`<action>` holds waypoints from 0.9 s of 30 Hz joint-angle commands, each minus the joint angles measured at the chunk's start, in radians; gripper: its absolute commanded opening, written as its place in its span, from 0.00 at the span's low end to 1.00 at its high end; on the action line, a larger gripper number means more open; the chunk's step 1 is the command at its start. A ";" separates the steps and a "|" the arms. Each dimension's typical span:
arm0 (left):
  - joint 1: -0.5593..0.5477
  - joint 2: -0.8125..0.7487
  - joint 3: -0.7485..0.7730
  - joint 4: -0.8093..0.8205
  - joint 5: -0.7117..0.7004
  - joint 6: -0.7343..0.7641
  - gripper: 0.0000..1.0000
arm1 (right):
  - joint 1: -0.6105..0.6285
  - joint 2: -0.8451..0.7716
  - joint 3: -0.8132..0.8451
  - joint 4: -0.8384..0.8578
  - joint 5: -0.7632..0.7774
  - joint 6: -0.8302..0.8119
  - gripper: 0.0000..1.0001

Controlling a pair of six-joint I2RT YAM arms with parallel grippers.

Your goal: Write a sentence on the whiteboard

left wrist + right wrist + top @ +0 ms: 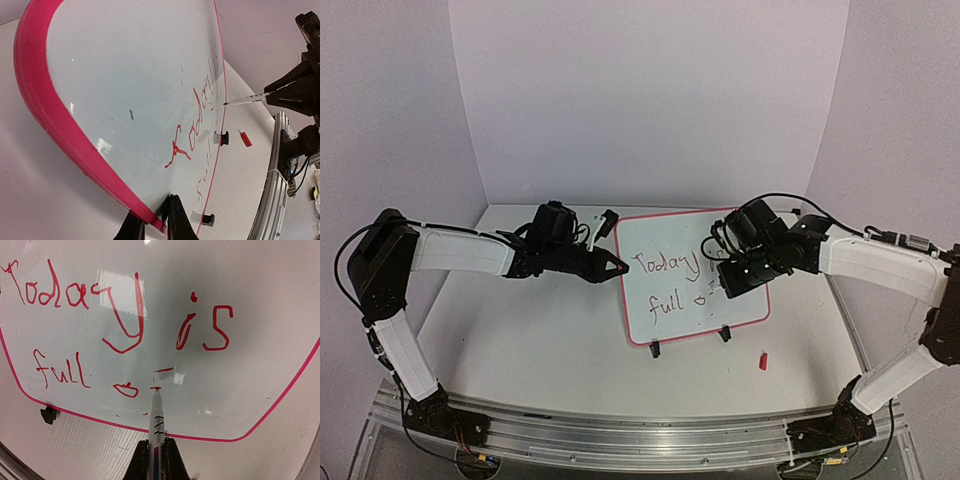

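Glossy white red-framed whiteboard (685, 325), propped on white table (520, 340) – light, stiff, slick (may skid); best held by its frame. Left gripper (156, 220) clamped on its left edge; right gripper (156, 444) clamping slim white marker (157, 420) at the red handwritten sentence (120, 315).

The sentence (137, 305) on the whiteboard (250, 275) is handwritten in red; its upper line reads "Today is"; the lower line reads "full", then a small "o", then two short dashes that make no readable letter; in the top view only "Today", "full" and the small "o" can be made out; the marker (157, 432) carries small print along its barrel, too blurred to read.
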 commanded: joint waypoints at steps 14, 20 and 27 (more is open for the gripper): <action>0.031 0.054 -0.036 -0.127 -0.382 0.155 0.00 | -0.010 0.007 0.051 0.032 0.044 -0.005 0.00; 0.032 0.054 -0.037 -0.127 -0.381 0.155 0.00 | -0.014 0.029 0.049 0.040 0.044 -0.004 0.00; 0.031 0.056 -0.040 -0.124 -0.375 0.155 0.00 | -0.015 0.027 0.018 0.109 0.030 -0.017 0.00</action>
